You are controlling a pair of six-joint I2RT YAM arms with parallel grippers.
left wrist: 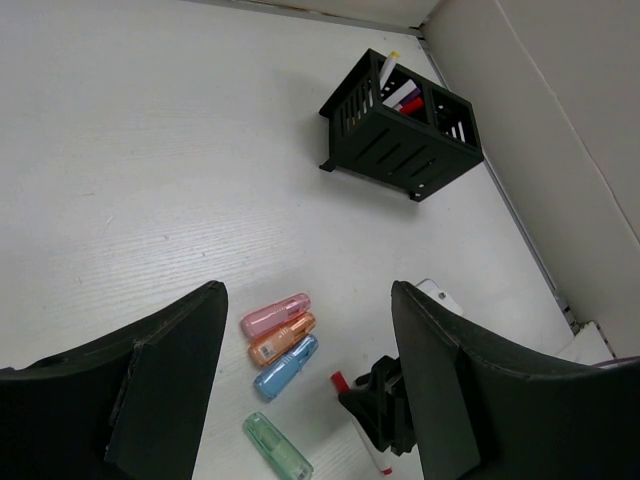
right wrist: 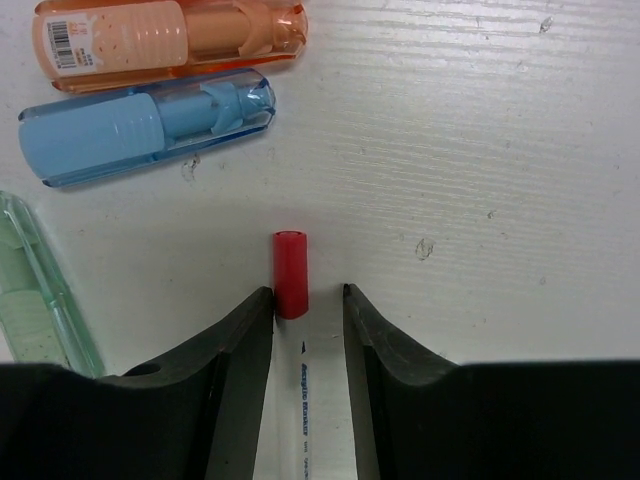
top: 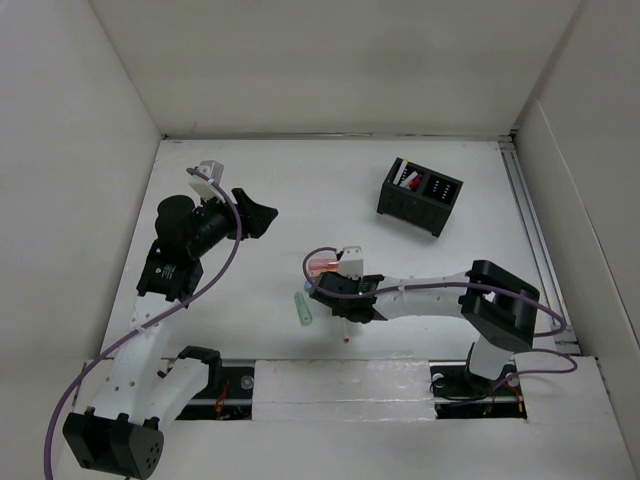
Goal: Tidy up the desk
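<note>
Right wrist alone shows me right gripper ajar astride red-capped marker; left gripper wide, empty; desk matte white.

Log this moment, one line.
phase: pre-grasp | right gripper: open, straddling red-capped marker on desk | left gripper: open, empty | highlighters: four, loose near marker | organizer: upright, far side

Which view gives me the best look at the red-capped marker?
Right wrist: the red-capped marker lies between the fingers of the right gripper, cap and barrel sharp. Left wrist shows it partly hidden behind that gripper; top external shows only a red speck.
</note>
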